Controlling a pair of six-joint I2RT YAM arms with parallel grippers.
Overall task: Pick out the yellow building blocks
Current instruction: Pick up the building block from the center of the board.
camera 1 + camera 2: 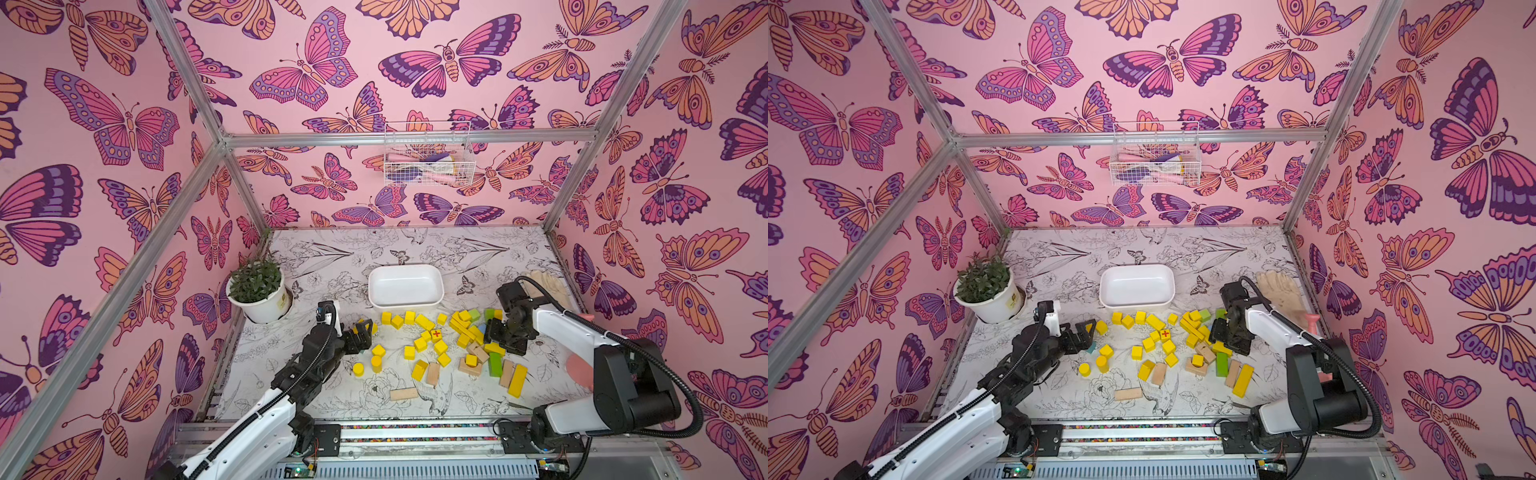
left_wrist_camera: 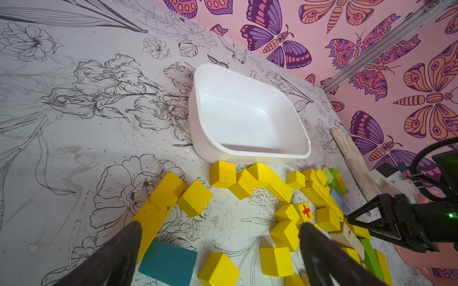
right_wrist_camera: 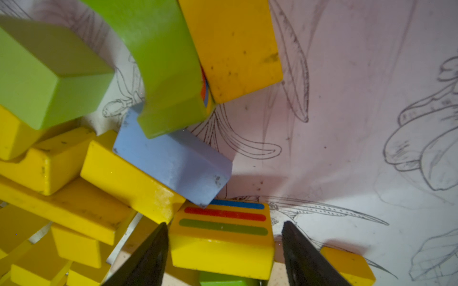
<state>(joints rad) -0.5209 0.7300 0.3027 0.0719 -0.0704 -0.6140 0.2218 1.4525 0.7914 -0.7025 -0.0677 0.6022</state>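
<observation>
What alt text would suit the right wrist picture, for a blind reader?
A yellow block with blue, red and green stripes sits between two open dark jaws. Beyond it, yellow blocks, green blocks and a blue block crowd a flower-printed table.

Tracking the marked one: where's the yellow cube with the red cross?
In both top views the cross cube sits centre-table among other yellow blocks, robot-side of the white tub.
</observation>
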